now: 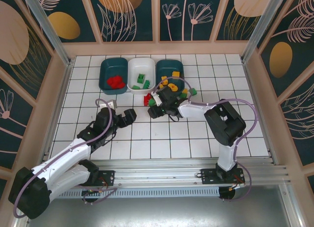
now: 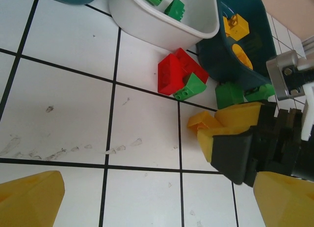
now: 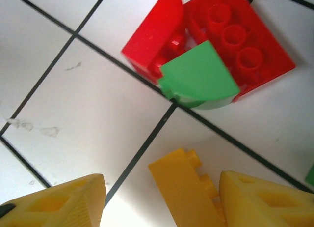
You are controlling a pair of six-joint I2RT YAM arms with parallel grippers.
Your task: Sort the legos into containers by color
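At the back stand three containers: a teal one (image 1: 104, 75) with red legos, a white one (image 1: 132, 75) with green legos, a teal one (image 1: 169, 66) with yellow legos. My right gripper (image 3: 161, 186) is low over the tiles in front of the white container, jaws apart around an orange-yellow brick (image 3: 184, 187). The brick leans on the right finger (image 3: 267, 200), and a gap separates it from the left finger (image 3: 59, 205). Just beyond lie two red bricks (image 3: 225, 35) and a green piece (image 3: 196, 74) on them. My left gripper (image 2: 157, 207) hovers open over bare tile, nothing between its fingers.
More loose green and yellow legos (image 1: 189, 93) lie in front of the right teal container, behind the right arm. Two green bricks (image 2: 229, 94) sit against that container's wall. Wooden walls ring the tiled floor (image 1: 162, 143); the near rows of tiles are bare.
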